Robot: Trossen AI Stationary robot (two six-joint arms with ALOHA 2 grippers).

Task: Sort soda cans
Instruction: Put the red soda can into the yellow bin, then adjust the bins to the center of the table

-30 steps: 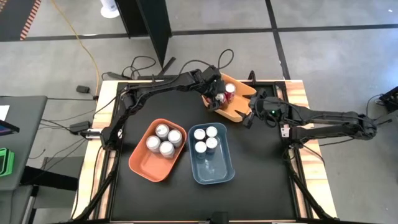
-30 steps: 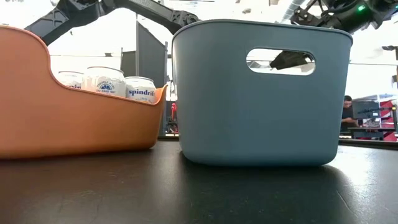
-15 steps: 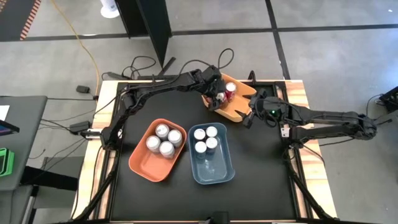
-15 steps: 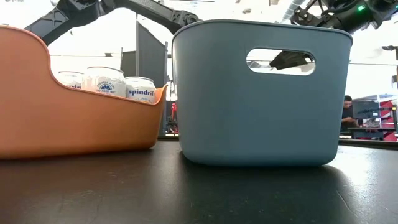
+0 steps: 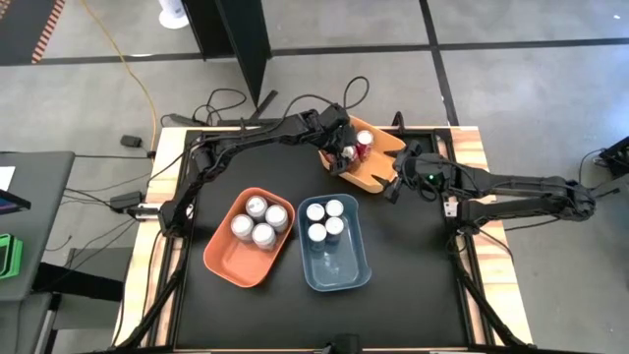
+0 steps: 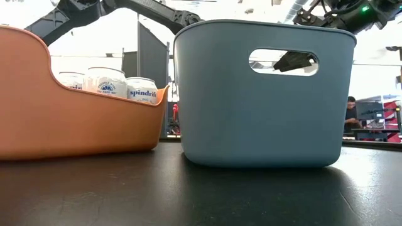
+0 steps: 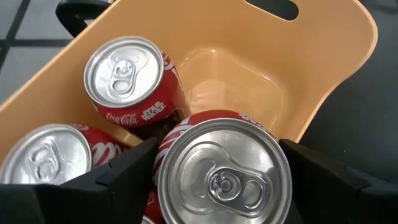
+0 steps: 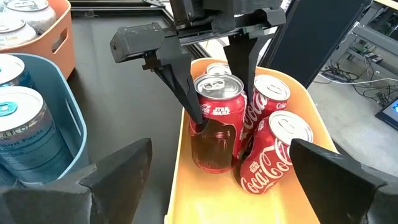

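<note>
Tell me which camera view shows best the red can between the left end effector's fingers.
The right wrist view: the red can stands full height between the left end effector fingers. The left wrist view shows mainly its top; the high view shows it small; the low view hides it.

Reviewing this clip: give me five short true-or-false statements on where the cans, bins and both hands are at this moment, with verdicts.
1. The left hand has its fingers either side of a red Star Wars soda can in the yellow plastic bin. True.
2. The orange plastic bin holds red cans. False: its four silver-white cans are pale.
3. The blue plastic bin holds four cans. True.
4. The right hand grips a can. False: it is open and empty, beside the yellow bin.
5. The yellow bin holds only the one can. False: other red Coca-Cola cans stand beside it.
</note>
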